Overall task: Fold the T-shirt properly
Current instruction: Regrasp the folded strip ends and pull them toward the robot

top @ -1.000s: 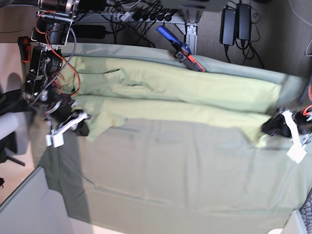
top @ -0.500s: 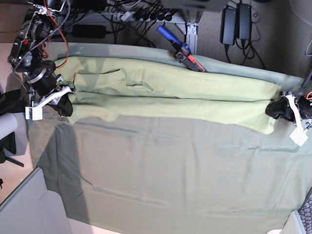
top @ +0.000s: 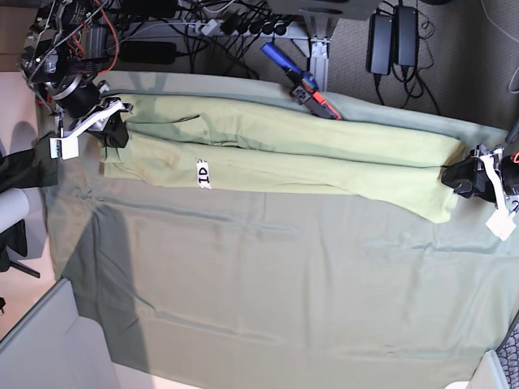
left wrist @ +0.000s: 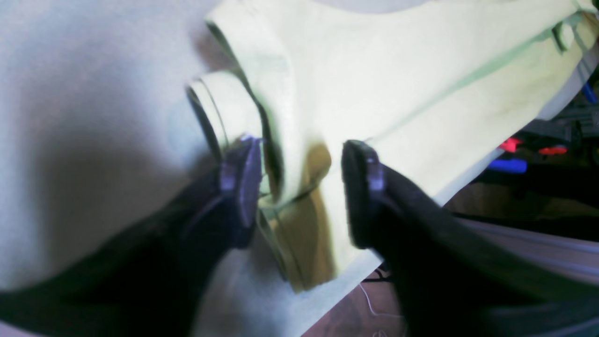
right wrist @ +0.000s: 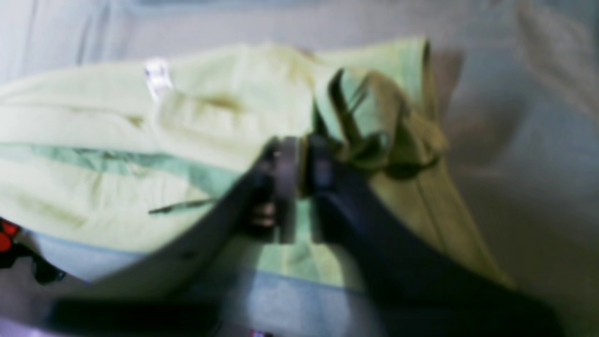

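The lime T-shirt [top: 308,154] lies as a long folded band across the far half of the table, its white neck label [top: 202,173] facing up. My right gripper [top: 109,130] is at the band's left end. In the right wrist view my right gripper [right wrist: 299,182] is shut on bunched cloth of the T-shirt [right wrist: 117,140], with the label [right wrist: 157,77] beyond it. My left gripper [top: 456,180] is at the band's right end. In the left wrist view my left gripper [left wrist: 299,192] is open, and a folded corner of the T-shirt [left wrist: 374,70] lies between the spread fingers.
The grey-green table cloth [top: 284,292] covers the table in front of the shirt. A blue and red tool [top: 302,79] lies at the table's far edge. Power bricks [top: 393,36] and cables are on the floor beyond.
My right gripper has carried the shirt's left end towards the far edge, so the band is narrower and the neck label now shows. My left gripper has shifted slightly towards the far edge.
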You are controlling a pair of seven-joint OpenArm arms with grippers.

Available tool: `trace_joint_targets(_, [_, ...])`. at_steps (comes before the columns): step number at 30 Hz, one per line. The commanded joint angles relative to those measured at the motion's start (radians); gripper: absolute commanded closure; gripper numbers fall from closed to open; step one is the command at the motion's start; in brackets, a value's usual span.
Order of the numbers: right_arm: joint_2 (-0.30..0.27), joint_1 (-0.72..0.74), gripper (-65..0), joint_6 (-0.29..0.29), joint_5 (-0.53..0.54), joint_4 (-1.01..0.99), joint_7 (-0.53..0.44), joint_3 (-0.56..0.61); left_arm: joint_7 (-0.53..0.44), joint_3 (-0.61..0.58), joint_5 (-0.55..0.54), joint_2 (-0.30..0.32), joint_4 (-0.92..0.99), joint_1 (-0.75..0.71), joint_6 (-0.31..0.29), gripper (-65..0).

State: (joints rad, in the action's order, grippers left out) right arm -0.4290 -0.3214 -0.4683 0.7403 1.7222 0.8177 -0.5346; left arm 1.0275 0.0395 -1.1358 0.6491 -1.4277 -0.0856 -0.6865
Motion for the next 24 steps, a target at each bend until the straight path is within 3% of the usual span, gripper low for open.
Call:
trace_joint_targets(1, [-0.016, 0.008, -32.6, -0.029, 0.019, 0.018, -0.022, -0.01, -0.014, 0.008, -0.021, 0.018, -0.016, 0.013, -0.012, -37.3])
trace_joint_targets(2, [-0.016, 0.008, -42.3, -0.029, 0.019, 0.018, -0.027, -0.01, -0.014, 0.008, -0.021, 0.019, -0.016, 0.013, -0.012, -40.2])
trace_joint_targets(3, [-0.016, 0.009, -44.6, -0.028, 0.018, 0.018, -0.029, -0.01, -0.014, 0.008, -0.02, 0.019, -0.016, 0.011, -0.012, -42.5])
trace_joint_targets(20, [-0.016, 0.011, -44.4, -0.026, 0.005, 0.097, -0.036, -0.037, -0.044, 0.132, 0.05, 0.008, 0.042, -0.004, -0.012, -43.3])
trace_joint_targets(24, [0.003, 0.011, -44.4, -0.027, 0.005, 0.097, -0.036, -0.037, -0.041, 0.132, 0.0, 0.002, 0.075, -0.004, -0.012, -43.3])
